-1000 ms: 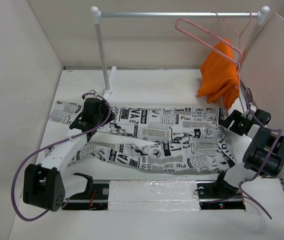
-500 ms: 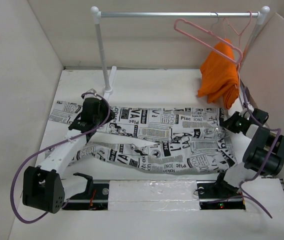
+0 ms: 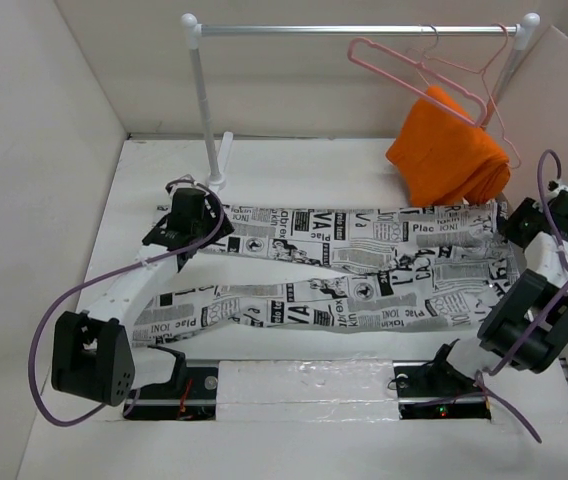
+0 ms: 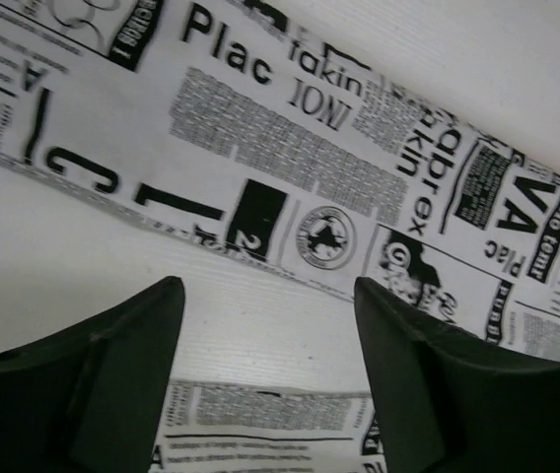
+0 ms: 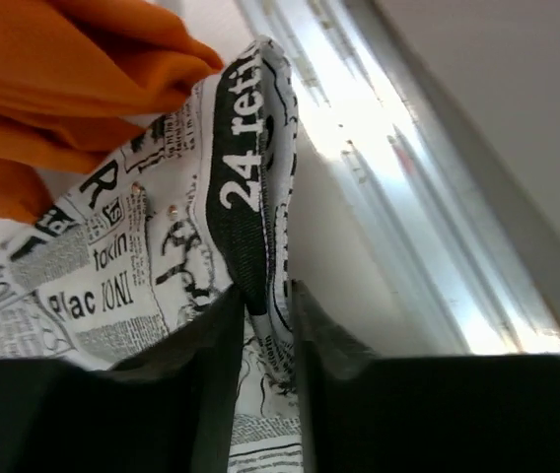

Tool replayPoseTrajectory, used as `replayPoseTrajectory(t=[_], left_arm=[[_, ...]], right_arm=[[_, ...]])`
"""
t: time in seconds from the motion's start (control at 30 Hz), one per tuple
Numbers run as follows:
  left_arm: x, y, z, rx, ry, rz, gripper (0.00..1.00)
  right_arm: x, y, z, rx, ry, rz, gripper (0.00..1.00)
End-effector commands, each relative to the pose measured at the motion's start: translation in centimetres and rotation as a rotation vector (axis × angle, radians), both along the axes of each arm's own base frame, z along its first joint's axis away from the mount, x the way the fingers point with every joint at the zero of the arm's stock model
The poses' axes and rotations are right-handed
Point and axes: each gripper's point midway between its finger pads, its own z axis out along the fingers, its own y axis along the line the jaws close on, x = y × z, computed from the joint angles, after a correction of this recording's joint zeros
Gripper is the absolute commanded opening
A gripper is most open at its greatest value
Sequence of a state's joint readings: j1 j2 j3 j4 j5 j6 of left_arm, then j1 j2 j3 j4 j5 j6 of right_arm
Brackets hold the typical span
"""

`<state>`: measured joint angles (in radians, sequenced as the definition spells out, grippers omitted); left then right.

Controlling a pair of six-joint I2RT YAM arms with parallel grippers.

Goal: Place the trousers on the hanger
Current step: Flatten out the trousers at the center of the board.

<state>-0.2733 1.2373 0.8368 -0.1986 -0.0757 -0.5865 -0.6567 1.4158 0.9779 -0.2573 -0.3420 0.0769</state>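
Looks like the grab-and-lift stage; trousers (image 3: 344,275) lie stretched across the table (image 3: 294,170), waist end on the right; right gripper (image 5: 265,305) is pinched onto the waistband just below the orange cloth (image 3: 449,160); left gripper (image 4: 270,325) hangs over a leg, jaws apart, gripping nothing; one hanger (image 3: 419,75) hangs bare on the rail (image 3: 344,29), the other holds the orange cloth; next, left probably needs to close on a leg
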Motion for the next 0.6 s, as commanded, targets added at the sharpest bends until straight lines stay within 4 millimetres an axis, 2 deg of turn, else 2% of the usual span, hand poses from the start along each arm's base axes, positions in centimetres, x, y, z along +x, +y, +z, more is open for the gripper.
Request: replayPoseTrajectory(t=[0.0,0.03,0.1,0.17,0.2,0.23,0.27,0.3,0.33,0.37,0.4,0.43,0.47,0.5,0.53,0.57], left_arm=[[0.8,1.6,1.1,0.057,-0.003,0.065,0.69],[0.9,2.4,0.6,0.058,0.025,0.098,0.73],[1.1,2.9,0.5,0.054,0.029,0.125,0.73],[0.9,3.6,0.7,0.071,0.033,0.159,0.73],[0.9,4.0,0.8,0.079,0.029,0.189,0.72],[0.8,4.2,0.9,0.081,0.028,0.2,0.71],[0.6,4.3,0.9,0.084,0.035,0.204,0.7],[0.2,4.5,1.1,0.083,0.036,0.216,0.64],[0.2,4.6,1.1,0.089,0.034,0.222,0.64],[0.0,4.9,1.5,0.095,0.025,0.227,0.53],[-0.5,5.2,1.2,0.109,0.032,0.231,0.37],[-0.6,5.5,1.4,0.121,0.026,0.239,0.16],[-1.0,5.7,1.6,0.13,0.021,0.238,0.0],[-1.7,5.9,1.1,0.142,0.047,0.234,0.0],[-2.5,5.9,0.7,0.143,0.07,0.227,0.0],[-2.5,5.9,0.7,0.143,0.07,0.227,0.0]], right_arm=[[0.5,-2.9,1.8,-0.07,0.012,-0.088,0.35],[1.3,-1.8,1.4,-0.041,0.056,-0.033,0.62],[2.2,0.3,1.2,-0.034,0.058,0.06,0.66],[2.1,2.4,1.9,-0.046,0.049,0.119,0.66],[1.5,4.6,0.6,-0.037,0.065,0.16,0.65],[0.8,5.6,0.5,-0.045,0.06,0.172,0.64],[0.1,6.7,2.4,-0.087,-0.007,0.183,0.62],[-2.0,10.6,2.5,-0.081,-0.07,0.251,0.48],[-2.0,10.7,2.5,-0.077,-0.074,0.259,0.48],[-3.0,14.0,0.9,-0.051,-0.068,0.342,0.25],[-2.9,15.7,1.7,-0.065,-0.133,0.397,0.15],[-3.5,18.2,3.0,-0.059,-0.202,0.484,0.05],[-4.1,20.3,2.5,-0.039,-0.208,0.554,0.0],[-4.7,24.1,2.8,-0.018,-0.23,0.689,0.0],[-5.8,27.3,2.1,-0.011,-0.192,0.815,0.0],[-5.6,27.3,2.7,-0.016,-0.203,0.816,0.0]])
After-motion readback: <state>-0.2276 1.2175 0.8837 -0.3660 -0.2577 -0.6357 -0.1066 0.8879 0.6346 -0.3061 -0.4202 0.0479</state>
